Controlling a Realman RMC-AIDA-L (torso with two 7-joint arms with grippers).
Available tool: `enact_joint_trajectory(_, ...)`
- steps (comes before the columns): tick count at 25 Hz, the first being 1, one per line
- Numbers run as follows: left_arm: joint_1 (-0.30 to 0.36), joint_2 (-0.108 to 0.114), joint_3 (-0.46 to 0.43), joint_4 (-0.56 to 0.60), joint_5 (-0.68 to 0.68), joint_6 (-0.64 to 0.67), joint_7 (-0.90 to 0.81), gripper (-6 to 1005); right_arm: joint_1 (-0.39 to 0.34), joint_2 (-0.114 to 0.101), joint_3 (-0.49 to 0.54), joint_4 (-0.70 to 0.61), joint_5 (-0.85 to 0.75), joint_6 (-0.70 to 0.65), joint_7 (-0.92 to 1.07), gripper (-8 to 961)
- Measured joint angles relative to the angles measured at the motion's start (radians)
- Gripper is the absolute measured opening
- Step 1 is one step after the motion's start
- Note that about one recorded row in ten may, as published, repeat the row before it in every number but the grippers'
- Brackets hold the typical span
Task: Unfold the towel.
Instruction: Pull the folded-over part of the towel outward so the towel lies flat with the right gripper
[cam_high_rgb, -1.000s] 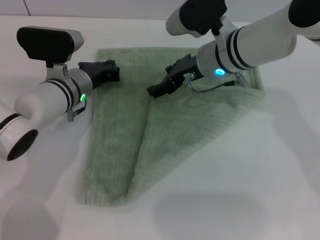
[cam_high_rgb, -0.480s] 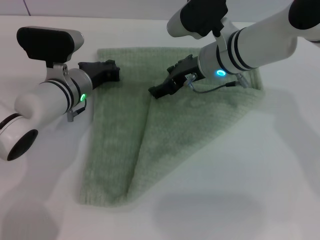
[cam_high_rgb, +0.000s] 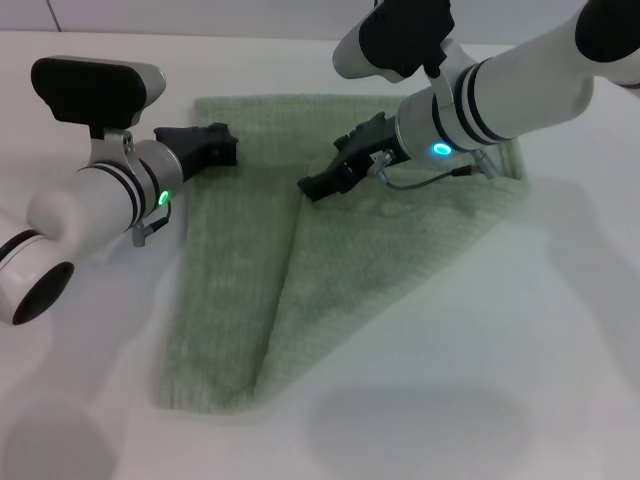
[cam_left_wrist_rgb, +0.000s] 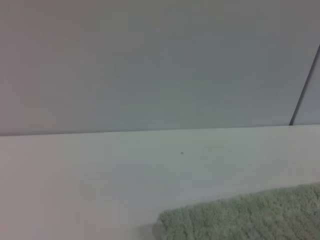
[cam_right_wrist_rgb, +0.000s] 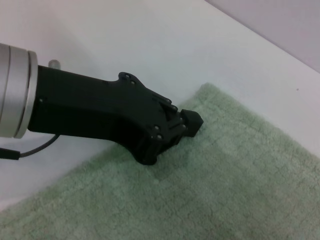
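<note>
The pale sage-green towel (cam_high_rgb: 330, 270) lies on the white table with one corner folded over diagonally, so the upper layer forms a triangle. My right gripper (cam_high_rgb: 312, 185) is at the tip of that folded flap, near the towel's middle far part, and is closed at the flap's corner. My left gripper (cam_high_rgb: 226, 147) is at the towel's far left edge, its fingers together, tip resting by the edge. The right wrist view shows the left gripper (cam_right_wrist_rgb: 189, 123) shut over the towel (cam_right_wrist_rgb: 225, 190). The left wrist view shows only wall, table and a towel corner (cam_left_wrist_rgb: 245, 215).
The white table (cam_high_rgb: 520, 380) surrounds the towel, with bare room at the front and right. A grey wall (cam_left_wrist_rgb: 150, 60) stands behind the table's far edge. The right arm's cable (cam_high_rgb: 420, 180) hangs just above the flap.
The right gripper has not moved. The left arm has barely shifted. The towel's outline is nearly the same.
</note>
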Motion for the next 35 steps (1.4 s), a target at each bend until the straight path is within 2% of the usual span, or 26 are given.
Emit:
enact_joint_trajectory(6, 0.002, 0.0, 0.0, 0.0, 0.0, 0.001, 0.0, -2, -0.001, 0.0, -0.048, 0.0, 0.046, -0.001, 0.001, 811)
enact_joint_trajectory(19, 0.003, 0.0, 0.0, -0.003, 0.003, 0.003, 0.0, -2, 0.005, 0.0, -0.051, 0.001, 0.048, -0.012, 0.007, 797)
enact_joint_trajectory(30, 0.005, 0.002, 0.0, -0.011, 0.005, -0.001, 0.0, -2, 0.01, 0.0, -0.062, 0.004, 0.047, -0.016, 0.024, 593)
enact_joint_trajectory(33, 0.006, 0.002, 0.0, -0.011, 0.004, -0.001, 0.0, -1, 0.01, 0.0, -0.062, 0.005, 0.043, -0.016, 0.027, 438)
enact_joint_trajectory(35, 0.006, 0.002, 0.0, -0.011, 0.004, -0.001, 0.0, -1, 0.01, 0.0, -0.062, 0.005, 0.043, -0.016, 0.027, 439)
